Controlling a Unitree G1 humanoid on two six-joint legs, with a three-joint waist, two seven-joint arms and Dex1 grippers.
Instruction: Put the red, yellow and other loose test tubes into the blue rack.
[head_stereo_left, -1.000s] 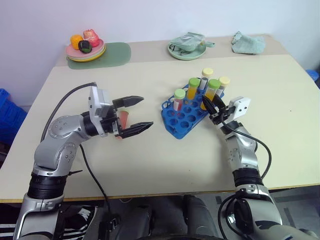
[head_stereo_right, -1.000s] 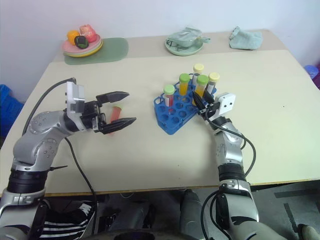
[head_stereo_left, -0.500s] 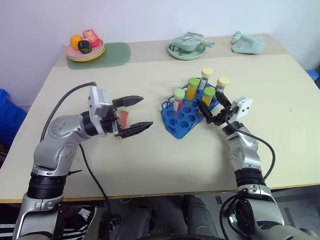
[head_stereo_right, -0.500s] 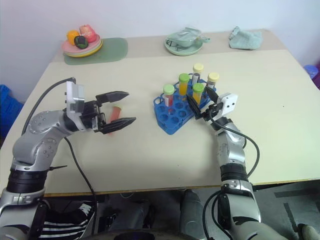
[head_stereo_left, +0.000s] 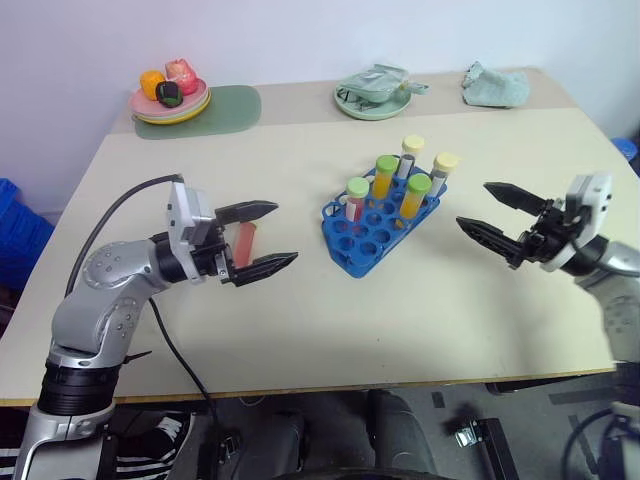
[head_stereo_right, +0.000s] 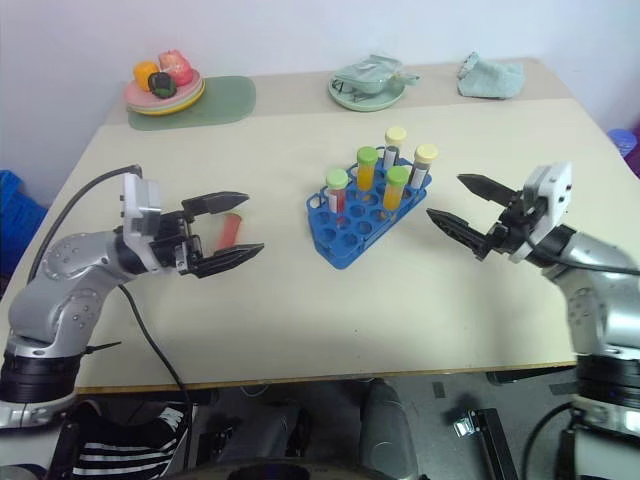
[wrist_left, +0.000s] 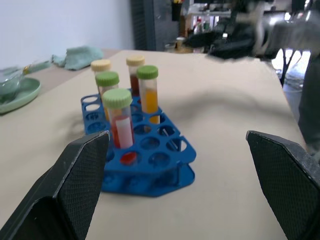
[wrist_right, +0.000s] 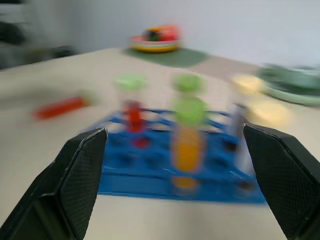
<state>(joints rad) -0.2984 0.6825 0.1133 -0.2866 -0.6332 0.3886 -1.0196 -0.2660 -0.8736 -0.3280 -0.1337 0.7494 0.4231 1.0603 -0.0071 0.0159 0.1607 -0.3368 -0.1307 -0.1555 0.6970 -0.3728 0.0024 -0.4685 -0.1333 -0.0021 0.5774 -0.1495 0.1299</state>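
Observation:
The blue rack (head_stereo_left: 352, 252) stands mid-table with several capped tubes upright in it: a red one (head_stereo_left: 357, 198), an orange one (head_stereo_left: 386, 176), a yellow one (head_stereo_left: 416, 195), a grey-white one (head_stereo_left: 411, 156) and a brown one (head_stereo_left: 443, 172). One more red tube (head_stereo_left: 245, 240) lies flat on the table to the rack's left. My left gripper (head_stereo_left: 285, 232) hangs open over that spot, and the tube shows between its fingers, ungripped. Right of the rack and clear of it, my right gripper (head_stereo_left: 474, 205) is open and empty, pointing at the rack.
A plate of toy food (head_stereo_left: 170, 96) on a green mat (head_stereo_left: 225, 105) sits at the back left. A green dish with a cloth (head_stereo_left: 375, 92) and a loose cloth (head_stereo_left: 497, 85) lie along the back edge. A dark blue crate (head_stereo_left: 15, 235) stands beside the table's left side.
My right gripper opened, released the yellow tube in the rack and drew back to the right and up. The left gripper has hardly moved.

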